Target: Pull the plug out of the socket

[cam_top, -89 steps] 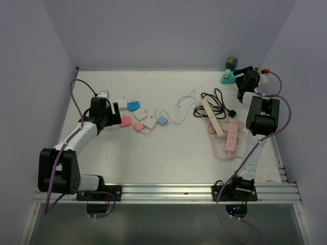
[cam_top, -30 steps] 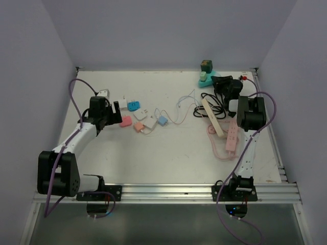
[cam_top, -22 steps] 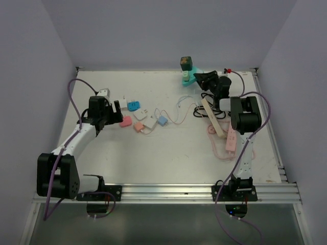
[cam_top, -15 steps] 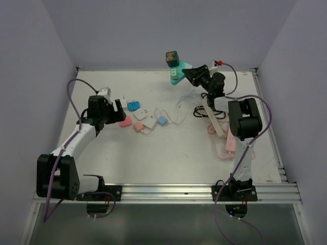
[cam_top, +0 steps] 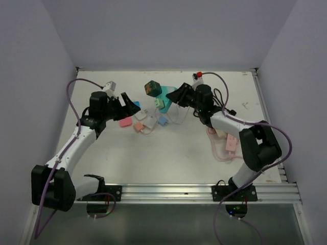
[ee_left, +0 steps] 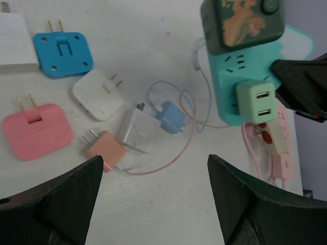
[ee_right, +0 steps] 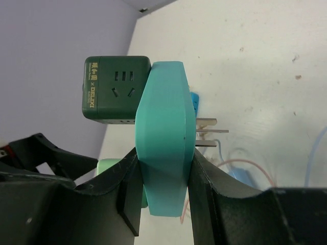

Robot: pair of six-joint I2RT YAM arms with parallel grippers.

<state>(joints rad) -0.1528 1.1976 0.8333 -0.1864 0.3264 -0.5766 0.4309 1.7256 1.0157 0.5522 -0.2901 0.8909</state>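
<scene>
The table (cam_top: 168, 153) is white with purple walls round it, and both arms reach toward the middle-back. The right arm (cam_top: 240, 125) stretches across to the left, passing over a pink strip (cam_top: 231, 138) that lies on the right side of the table. The left arm (cam_top: 76, 140) comes up along the left side.

The socket (ee_right: 163, 127) is a flat teal slab, held in the air over the middle-back of the table. The right gripper (ee_right: 164, 155) pinches it by one end, one finger on each flat face, and in the wrist view you see the slab edge-on.

Two things are plugged into its front face. A dark green cube (ee_left: 240, 25) sits at the end away from the fingers, and a mint charger (ee_left: 255, 99) with two USB ports sits closer to them.

The left gripper (ee_left: 153, 163) is spread wide with nothing between its fingers. It hovers over the loose adapters, with the socket just off to one side of it — not touching.

The small stuff lies flat on the table below:
- a blue adapter (ee_left: 62, 53)
- a pink one (ee_left: 37, 131)
- a white one (ee_left: 98, 94)
- an orange one (ee_left: 104, 150)
- a little blue charger (ee_left: 171, 116) with a thin cable looping off it
</scene>
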